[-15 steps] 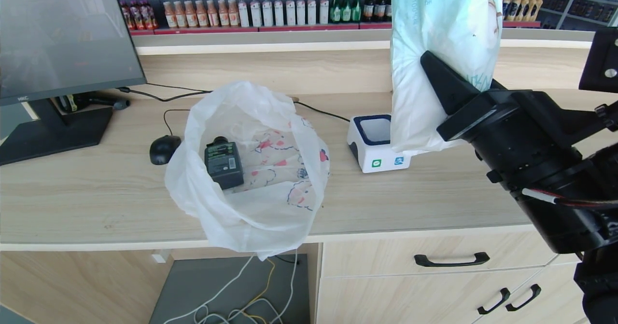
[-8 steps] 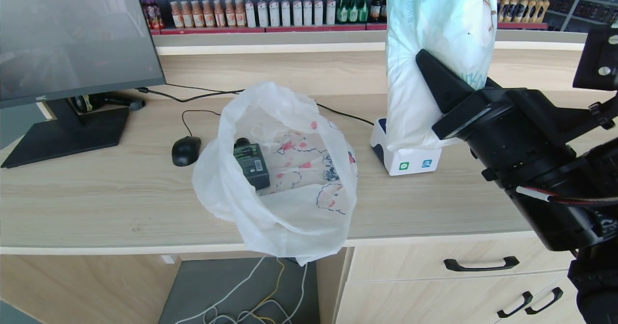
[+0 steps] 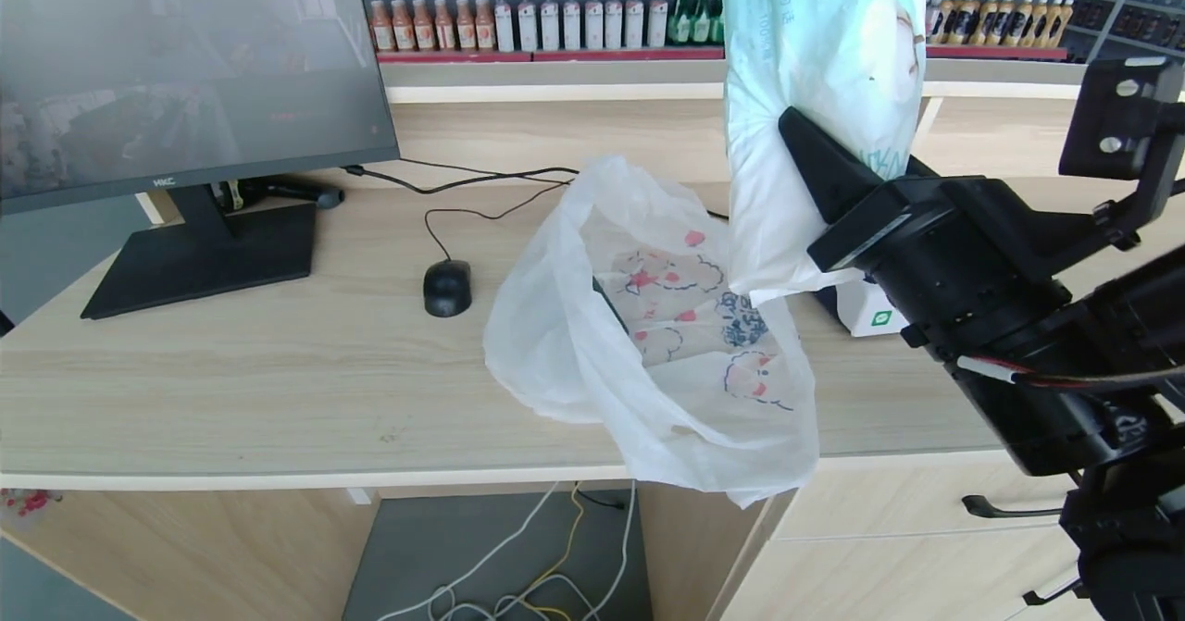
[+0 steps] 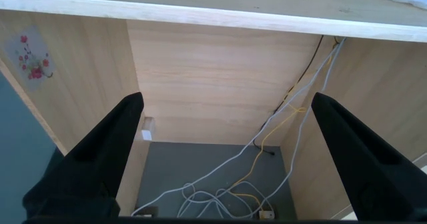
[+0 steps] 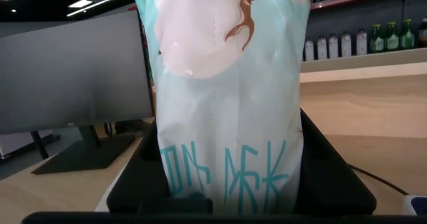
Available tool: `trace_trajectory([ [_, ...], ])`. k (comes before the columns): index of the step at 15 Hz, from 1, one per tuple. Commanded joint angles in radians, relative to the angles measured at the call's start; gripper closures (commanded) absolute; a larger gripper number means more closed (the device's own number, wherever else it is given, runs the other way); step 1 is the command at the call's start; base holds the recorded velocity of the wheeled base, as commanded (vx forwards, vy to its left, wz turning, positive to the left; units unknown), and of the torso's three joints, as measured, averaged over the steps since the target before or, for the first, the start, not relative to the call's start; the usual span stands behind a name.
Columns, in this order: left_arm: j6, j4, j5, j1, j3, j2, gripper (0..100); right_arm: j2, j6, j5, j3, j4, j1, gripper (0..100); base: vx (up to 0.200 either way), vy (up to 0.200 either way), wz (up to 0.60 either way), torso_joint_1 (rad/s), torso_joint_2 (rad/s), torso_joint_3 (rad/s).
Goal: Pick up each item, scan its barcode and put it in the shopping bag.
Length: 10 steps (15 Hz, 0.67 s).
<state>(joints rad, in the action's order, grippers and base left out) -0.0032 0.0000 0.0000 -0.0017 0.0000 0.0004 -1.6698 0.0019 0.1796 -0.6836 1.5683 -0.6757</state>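
**Markings.** The pack [image 3: 815, 47] is a soft white and pale-teal packet with teal lettering near its lower end and a brown curl at the top; the print is not read off here. The scanner [image 3: 870, 311], a white box, carries a small green square mark. The shopping bag [image 3: 555, 353] is thin white plastic with red and blue cartoon drawings inside. A flower sticker [image 4: 33, 54] sits on the table's side panel.

**Right arm.** The arm comes in from the right, raised above the table [image 3: 231, 371]. The right tool [image 3: 824, 167] is clamped on the pack and holds it upright, with one black finger on each side. The pack's lower end hangs over the right rim of the bag's open mouth and hides most of the scanner behind it. Contact with the bag cannot be judged.

**Left arm.** It is low, below the table edge. The left tool [image 4: 230, 157] is spread wide and holds nothing.

**Differences between views.**
- The right wrist view shows both fingers pressing the pack [image 5: 227, 84], with the right tool [image 5: 230, 184] squarely around it. The head view hides the far finger.
- The left wrist view shows more of the hollow under the table with its white and yellow cables [image 4: 267, 157].
- The head view adds the monitor [image 3: 176, 66], the mouse [image 3: 447, 288] left of the bag, and rows of bottles [image 3: 537, 24] on a shelf behind.
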Motion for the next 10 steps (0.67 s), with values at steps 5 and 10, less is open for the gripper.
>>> trace_trajectory([
  [5, 0.0, 0.0, 0.0, 0.002, 0.0, 0.0, 0, -0.071, -0.04, -0.081, 0.026, 0.003, 0.061, 100, 0.0, 0.0, 0.0, 0.0, 0.0, 0.0],
  [10, 0.0, 0.0, 0.0, 0.002, 0.0, 0.0, 0, -0.212, -0.076, -0.192, 0.003, 0.003, 0.099, 100, 0.0, 0.0, 0.0, 0.0, 0.0, 0.0],
])
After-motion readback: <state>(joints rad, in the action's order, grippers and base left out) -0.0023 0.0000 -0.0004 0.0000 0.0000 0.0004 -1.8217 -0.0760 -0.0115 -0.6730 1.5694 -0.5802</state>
